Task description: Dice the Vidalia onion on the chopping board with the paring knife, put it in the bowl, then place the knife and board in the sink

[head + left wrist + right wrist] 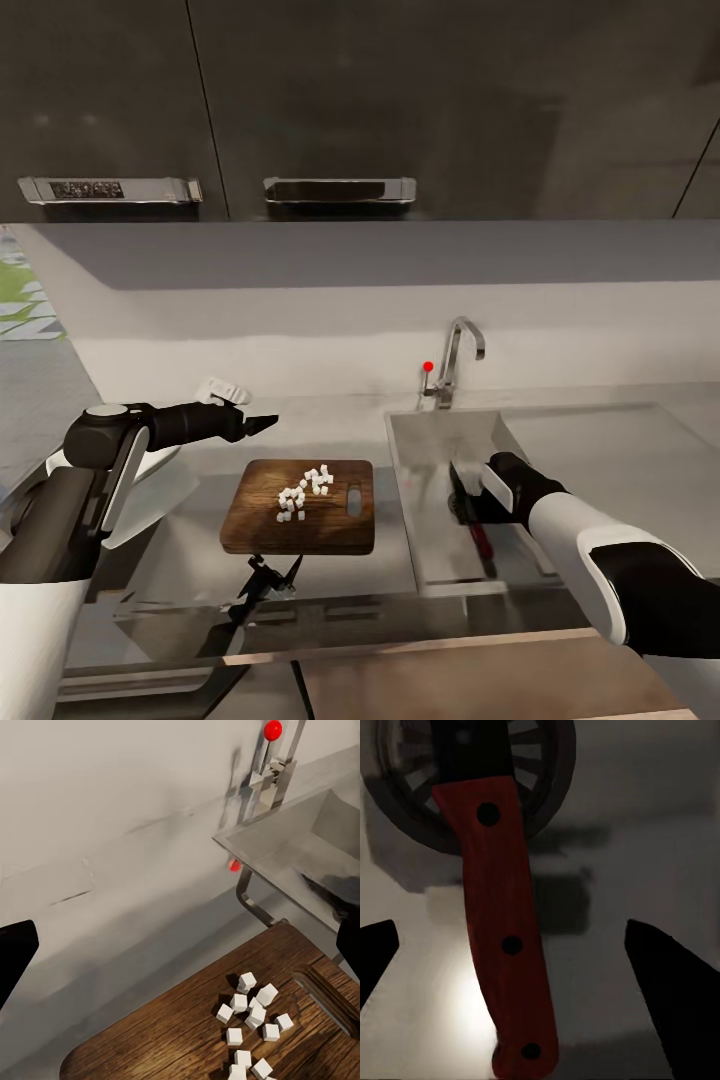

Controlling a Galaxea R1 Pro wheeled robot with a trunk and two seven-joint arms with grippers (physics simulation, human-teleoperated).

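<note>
My right gripper [470, 497] hangs in the sink [420, 455] with its fingers spread wide, and it grasps nothing. Between them, the paring knife [502, 915] lies flat on the basin floor. Its long axis runs near to far: the orange-red handle [482, 541] is toward me and the dark blade points away, over the round drain [536, 776].

The diced onion [305, 493] is not yet in a bowl; it sits as small white cubes on the chopping board [300, 507], which is on the countertop [330, 580] just left of the sink. The board's long axis goes left to right, with its handle slot [353, 499] toward the sink. My left gripper [268, 422] hovers above the far-left corner of the board, its fingers parted and empty.

I think the main risk is the board. If I tilt it, or move it to the sink too early, the loose cubes can slide off onto the counter or into the basin. Also, when I lift my right gripper, a finger could touch the knife handle and turn it.
</note>
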